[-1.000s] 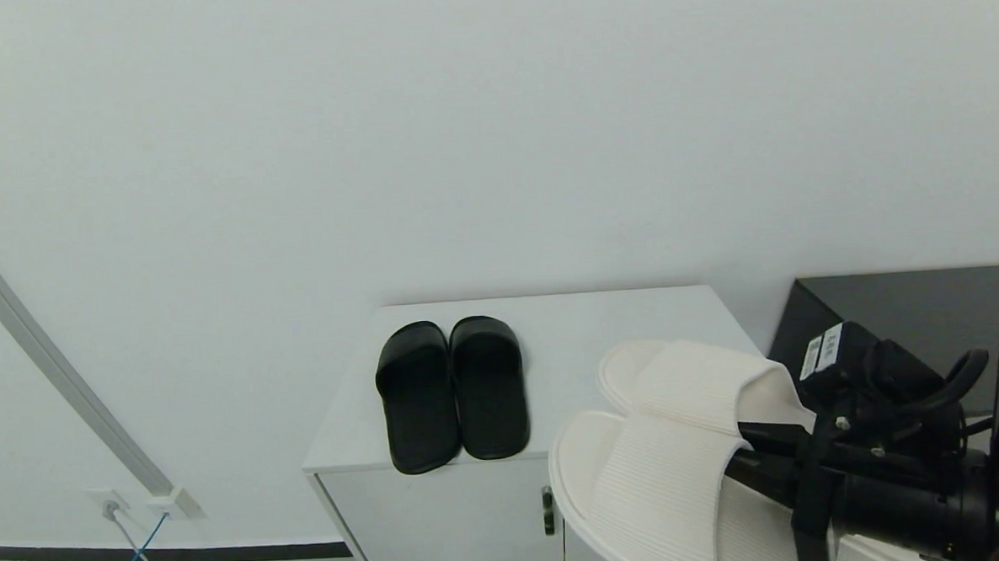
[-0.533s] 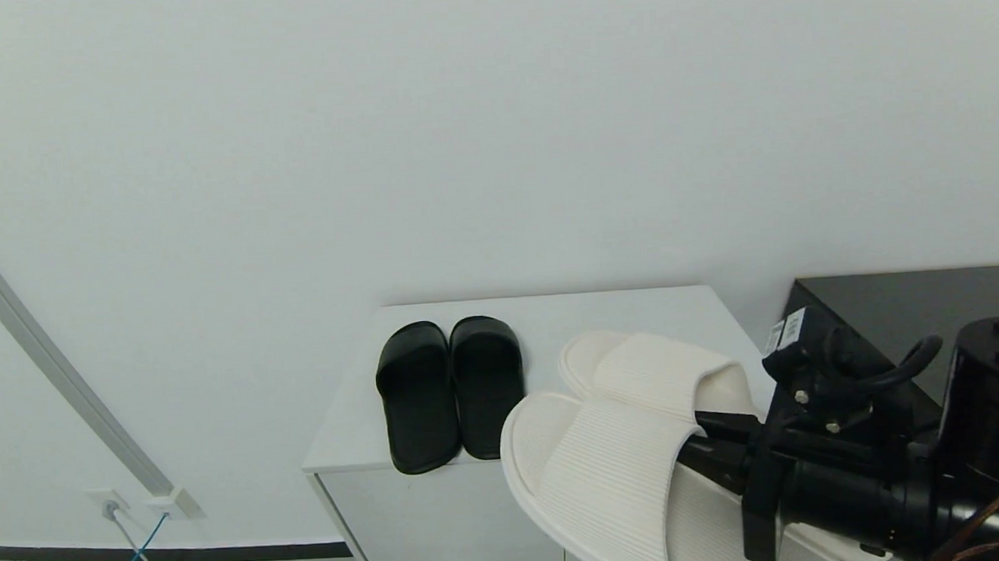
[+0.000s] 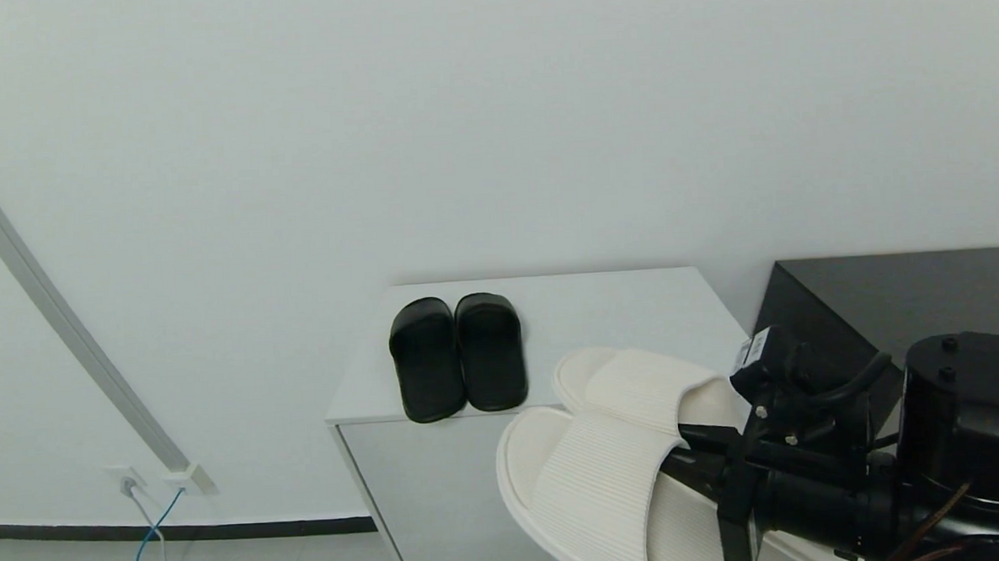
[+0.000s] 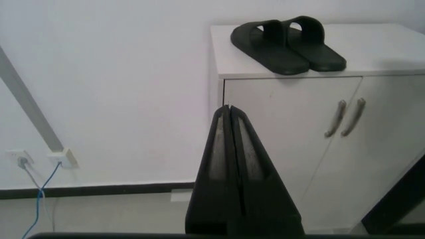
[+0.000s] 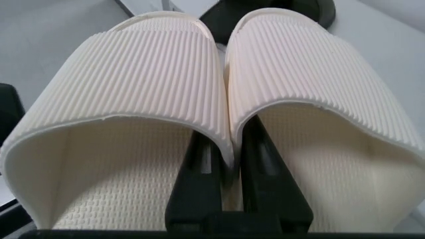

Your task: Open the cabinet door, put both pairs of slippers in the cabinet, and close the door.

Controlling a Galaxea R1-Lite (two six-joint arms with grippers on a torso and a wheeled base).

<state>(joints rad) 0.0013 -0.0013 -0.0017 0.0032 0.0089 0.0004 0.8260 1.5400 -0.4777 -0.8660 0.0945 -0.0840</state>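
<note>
At the far left, two wall sockets point(image 3: 125, 481) sit low on the wall, and one blue cable point(image 3: 144, 545) hangs from them. The left gripper point(image 4: 229, 109) is low in front of the white cabinet point(image 3: 619, 309), to the left of it; its two fingers are pressed fully together and hold nothing. The cabinet has two doors, both closed, with two upright handles point(image 4: 344, 117) just beside each other in the middle. On its top, near the left side, one pair of black slippers point(image 3: 459, 356) lies, the two slippers side by side and touching, heels at the front edge. Further right, the right gripper point(image 5: 230, 174) carries the second pair, two white slippers point(image 3: 592, 479), in the air before the cabinet's right front corner. One finger is inside each slipper, and the two fingers are clamped on the inner walls between them. One black tabletop point(image 3: 888, 289) stands just right of the cabinet.
</note>
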